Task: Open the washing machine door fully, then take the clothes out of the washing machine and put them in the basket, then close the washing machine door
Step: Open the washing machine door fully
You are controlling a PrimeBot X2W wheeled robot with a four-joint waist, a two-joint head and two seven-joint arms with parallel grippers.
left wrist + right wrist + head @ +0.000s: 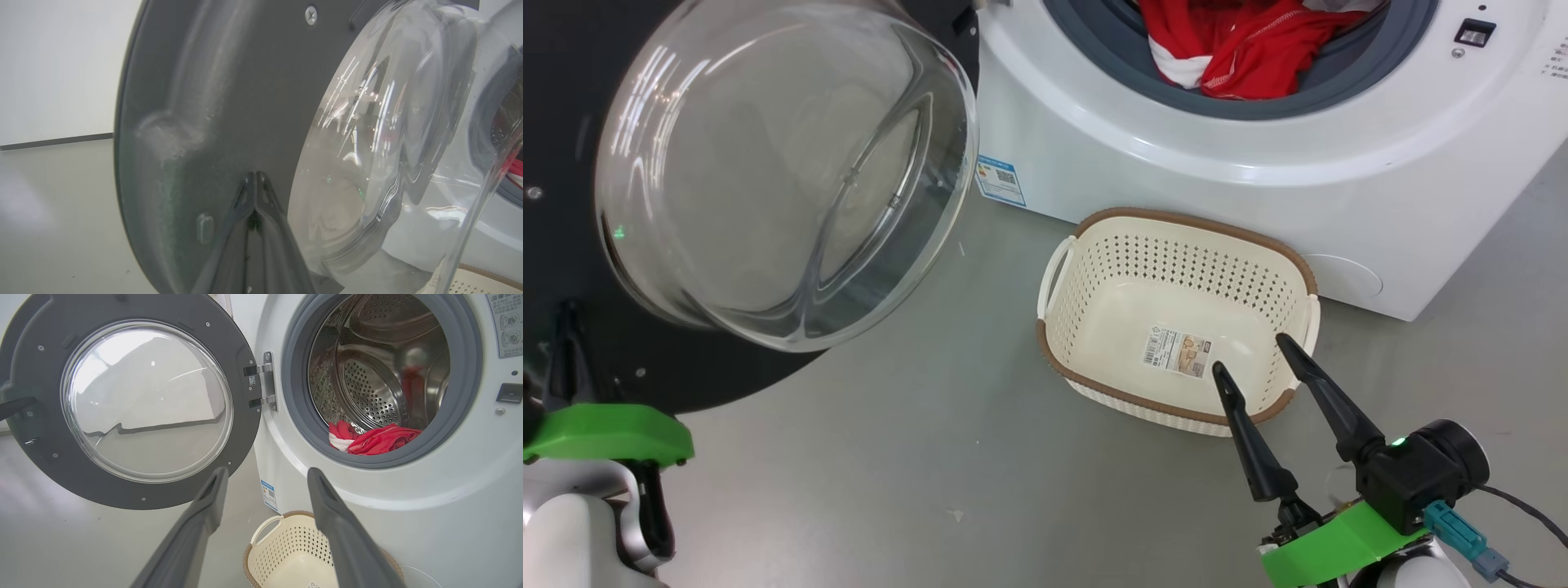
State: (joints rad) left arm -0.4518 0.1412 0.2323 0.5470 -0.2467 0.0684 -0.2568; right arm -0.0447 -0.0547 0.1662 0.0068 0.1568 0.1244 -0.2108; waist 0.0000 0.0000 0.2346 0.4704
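Note:
The washing machine door stands swung wide open at the left, its glass bowl bulging toward me. In the left wrist view my left gripper is shut, its joined tips against the door's dark inner face; it is at the lower left in the head view. Red clothes with white bands lie at the front of the washing machine drum, also in the right wrist view. The cream basket sits on the floor before the machine, holding just a sticker. My right gripper hangs open over its near rim, holding nothing.
Grey floor spreads between the open door and the basket. A blue label marks the machine's lower corner. The door hinge joins door and machine in the right wrist view. A pale wall rises behind the door.

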